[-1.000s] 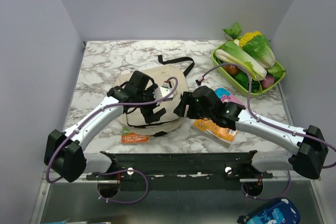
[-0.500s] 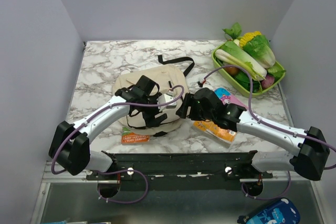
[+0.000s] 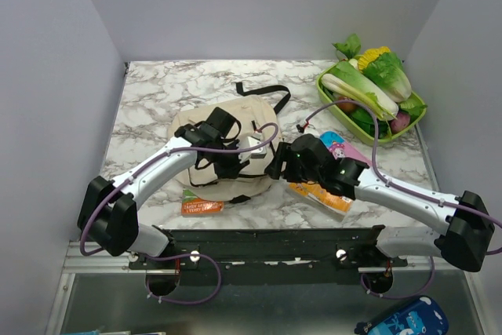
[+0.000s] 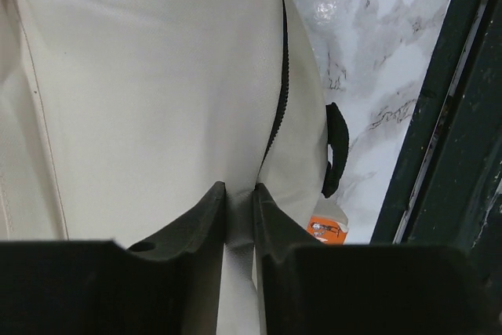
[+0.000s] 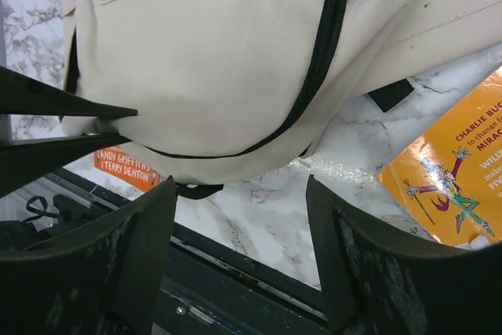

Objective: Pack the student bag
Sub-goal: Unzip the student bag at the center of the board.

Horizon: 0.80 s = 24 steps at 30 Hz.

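The left gripper, wide open a second ago, has been closed on a fold of the student bag beside its zip; the bag lies mid-scene, between both arms; the right gripper is held wide open and empty just right of it; the fabric can probably now be lifted.

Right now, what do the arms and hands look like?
Left arm and right arm: silver-white links, black joint housings, bulky black bases. A purple cable loops along each. Left hand and right hand: matte black, two flat tapered fingers each, scuffed on the right one. No markings visible.
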Each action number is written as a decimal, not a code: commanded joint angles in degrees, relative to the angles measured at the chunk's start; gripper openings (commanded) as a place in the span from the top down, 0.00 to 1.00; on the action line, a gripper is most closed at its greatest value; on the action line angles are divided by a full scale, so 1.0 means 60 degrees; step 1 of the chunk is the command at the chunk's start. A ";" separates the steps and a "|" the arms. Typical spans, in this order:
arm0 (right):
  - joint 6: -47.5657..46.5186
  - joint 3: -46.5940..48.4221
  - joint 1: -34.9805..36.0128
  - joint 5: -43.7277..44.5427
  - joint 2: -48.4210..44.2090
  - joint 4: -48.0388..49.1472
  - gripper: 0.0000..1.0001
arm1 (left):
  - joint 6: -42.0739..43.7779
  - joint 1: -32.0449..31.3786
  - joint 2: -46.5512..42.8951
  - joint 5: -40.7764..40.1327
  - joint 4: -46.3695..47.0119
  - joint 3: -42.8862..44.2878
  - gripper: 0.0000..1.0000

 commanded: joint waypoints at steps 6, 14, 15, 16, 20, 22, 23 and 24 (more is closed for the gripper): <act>-0.0218 -0.0870 -0.0018 0.0014 -0.0369 0.1036 0.25 | -0.0702 0.0103 -0.0165 0.0246 -0.0441 0.0400 1.00; -0.0335 -0.1178 -0.0018 -0.0015 -0.0500 0.1402 0.26 | -0.1449 0.0454 0.0362 0.0099 -0.0792 0.1336 1.00; -0.0364 -0.1265 -0.0018 0.0014 -0.0544 0.1446 0.26 | -0.1523 0.0658 0.0377 0.0128 -0.0793 0.1511 1.00; -0.0393 -0.1295 -0.0003 0.0029 -0.0574 0.1533 0.26 | -0.1596 0.0762 0.0377 0.0157 -0.0793 0.1789 1.00; -0.0496 -0.1223 -0.0018 0.0043 -0.0472 0.1636 0.26 | -0.1962 0.1070 0.0013 0.0070 -0.0457 0.2070 1.00; -0.0583 -0.1077 0.0011 0.0014 -0.0252 0.1782 0.27 | -0.2051 0.1070 -0.0178 0.0069 -0.0310 0.1895 1.00; -0.0613 -0.1018 0.0040 0.0029 -0.0179 0.1841 0.27 | -0.2051 0.1070 -0.0368 0.0055 -0.0179 0.1807 1.00; -0.0671 -0.0945 0.0099 0.0043 0.0039 0.1914 0.27 | -0.2065 0.1070 -0.0457 0.0069 -0.0120 0.1733 1.00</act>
